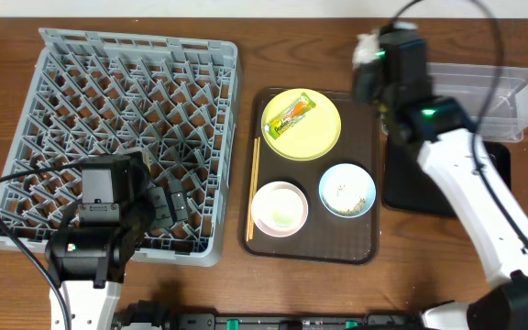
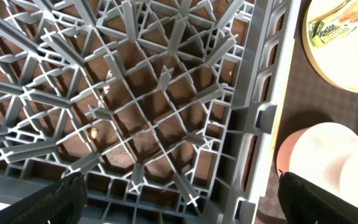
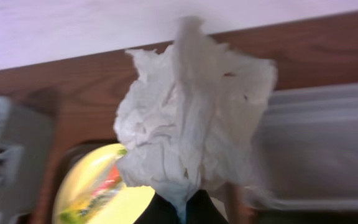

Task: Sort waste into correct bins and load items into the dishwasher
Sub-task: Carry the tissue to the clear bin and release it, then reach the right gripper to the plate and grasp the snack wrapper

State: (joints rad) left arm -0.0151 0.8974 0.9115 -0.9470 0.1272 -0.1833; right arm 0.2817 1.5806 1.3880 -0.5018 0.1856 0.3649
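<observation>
My right gripper [image 3: 182,208] is shut on the crumpled white napkin [image 3: 191,112], which also shows in the overhead view [image 1: 367,46], held above the table between the brown tray and the clear tub [image 1: 484,92]. The black tray [image 1: 447,179] lies in front of the tub. The yellow plate [image 1: 314,137] carries the snack wrapper [image 1: 291,116]. The blue bowl [image 1: 346,190] holds rice scraps. The pink-white bowl [image 1: 279,208] and the chopsticks [image 1: 253,188] lie on the brown tray. My left gripper [image 2: 182,205] is open over the grey rack's [image 1: 126,119] front right corner.
The dark brown serving tray [image 1: 365,247] sits between the rack and the bins. Cables run beside both arms. The rack's side wall [image 2: 260,118] stands close to the brown tray.
</observation>
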